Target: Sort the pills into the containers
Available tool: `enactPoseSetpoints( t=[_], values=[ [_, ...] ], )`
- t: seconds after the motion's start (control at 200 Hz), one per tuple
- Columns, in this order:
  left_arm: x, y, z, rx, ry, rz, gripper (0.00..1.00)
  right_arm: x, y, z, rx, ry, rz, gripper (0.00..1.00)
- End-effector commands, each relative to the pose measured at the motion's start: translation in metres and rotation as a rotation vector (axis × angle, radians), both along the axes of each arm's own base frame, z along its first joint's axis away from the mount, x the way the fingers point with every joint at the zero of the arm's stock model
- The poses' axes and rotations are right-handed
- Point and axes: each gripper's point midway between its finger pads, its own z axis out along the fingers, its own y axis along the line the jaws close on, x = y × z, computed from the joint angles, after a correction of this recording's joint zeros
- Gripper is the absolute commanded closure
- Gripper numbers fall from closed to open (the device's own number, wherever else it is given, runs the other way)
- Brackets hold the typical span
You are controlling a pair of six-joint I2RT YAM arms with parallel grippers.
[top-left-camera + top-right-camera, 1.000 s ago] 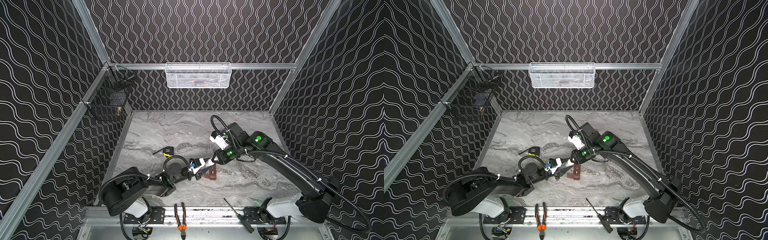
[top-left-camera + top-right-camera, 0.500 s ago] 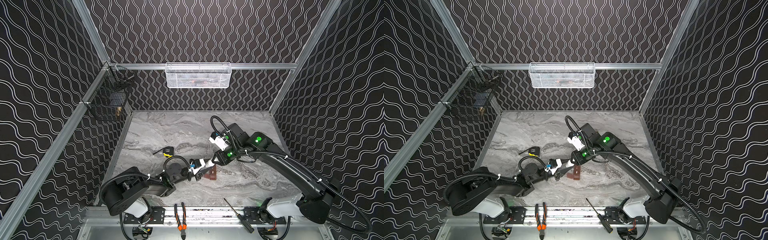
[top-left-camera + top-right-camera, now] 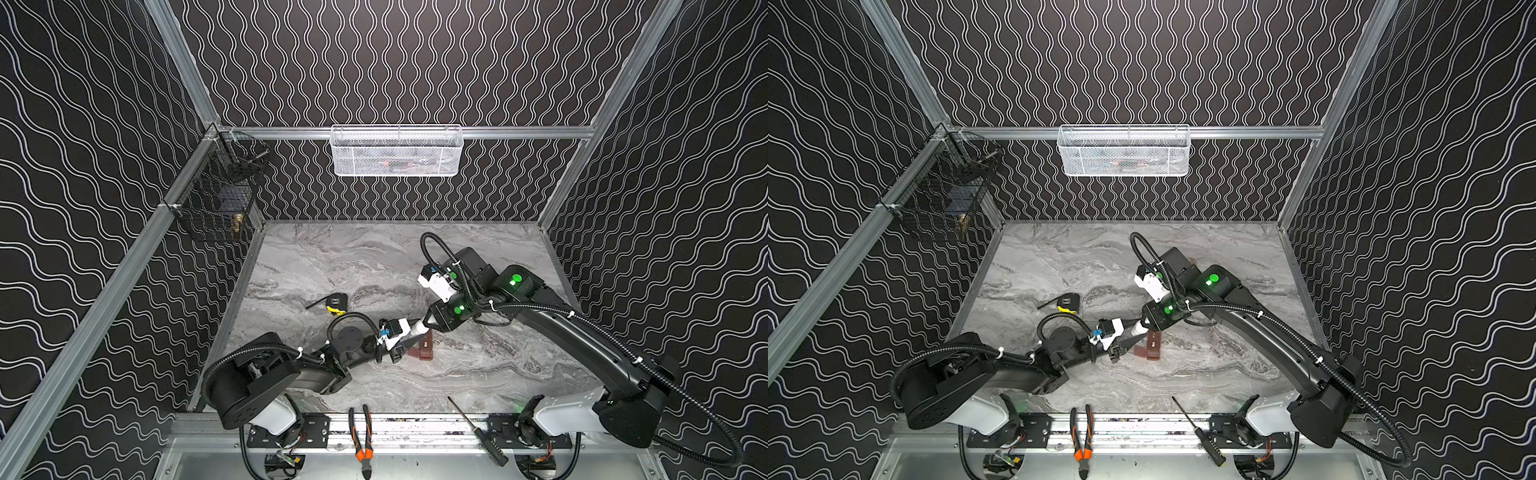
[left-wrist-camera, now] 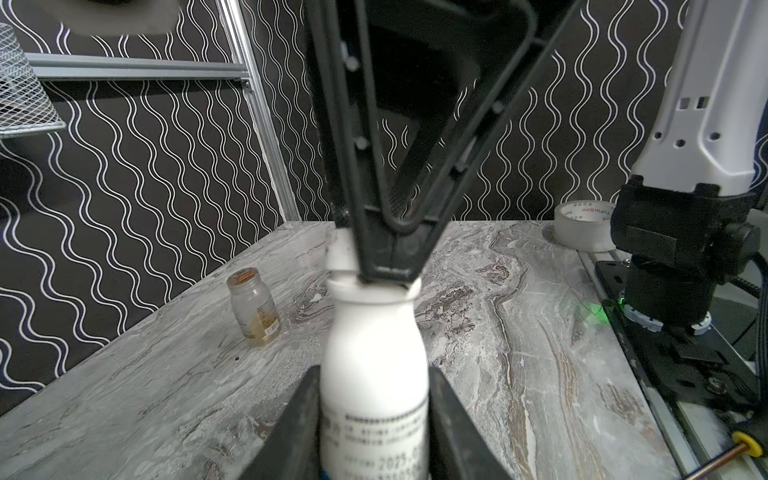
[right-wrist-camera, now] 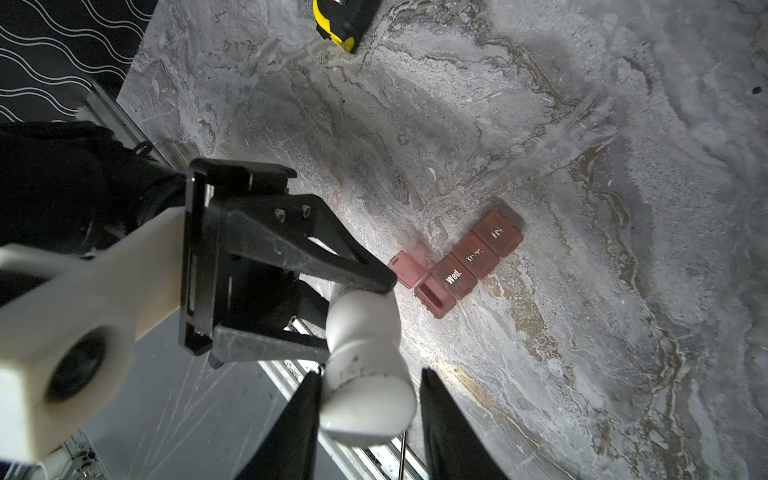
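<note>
While left gripper (image 4: 374,419) clamps white bottle (image 4: 374,345), right gripper (image 5: 369,380) astride its cap (image 5: 368,415), grip unclear, reddish-brown four-cell containers (image 5: 473,262), one lid (image 5: 406,270) open.

White bottle (image 4: 374,374) — reddish-brown containers (image 5: 478,262)

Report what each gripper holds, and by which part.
The left gripper clamps the white bottle by its body. The right gripper flanks the cap; whether it grips cannot be told.
</note>
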Motion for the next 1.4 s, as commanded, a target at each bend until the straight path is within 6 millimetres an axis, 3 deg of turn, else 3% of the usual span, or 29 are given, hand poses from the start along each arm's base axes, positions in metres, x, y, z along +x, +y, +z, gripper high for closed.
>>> enactPoseSetpoints(
  t=[0.0, 0.315, 0.425, 0.636, 0.771, 1.081, 1.396],
  values=[
    [-0.002, 0.0, 0.013, -0.051, -0.025, -0.009, 1.0, 0.001, 0.003, 0.003, 0.017, -0.017, 0.012, 0.55],
    [0.001, 0.001, 0.01, -0.048, -0.025, 0.007, 1.0, 0.009, 0.004, 0.014, 0.037, -0.042, -0.034, 0.28],
    [0.004, 0.002, 0.009, -0.048, -0.032, 0.029, 1.0, 0.015, 0.002, 0.024, 0.04, -0.059, -0.084, 0.24],
    [0.027, 0.012, 0.011, -0.054, -0.099, 0.175, 1.0, 0.044, -0.016, 0.047, 0.098, 0.001, -0.322, 0.25],
    [0.046, 0.014, 0.008, -0.015, -0.155, 0.272, 1.0, 0.062, -0.031, 0.051, 0.145, 0.038, -0.467, 0.26],
    [0.082, 0.015, -0.001, 0.093, -0.272, 0.428, 1.0, 0.07, -0.014, 0.022, 0.194, 0.272, -0.584, 0.35],
    [0.085, 0.013, -0.008, 0.117, -0.279, 0.43, 1.0, 0.074, 0.0, 0.002, 0.222, 0.35, -0.599, 0.36]
  ],
)
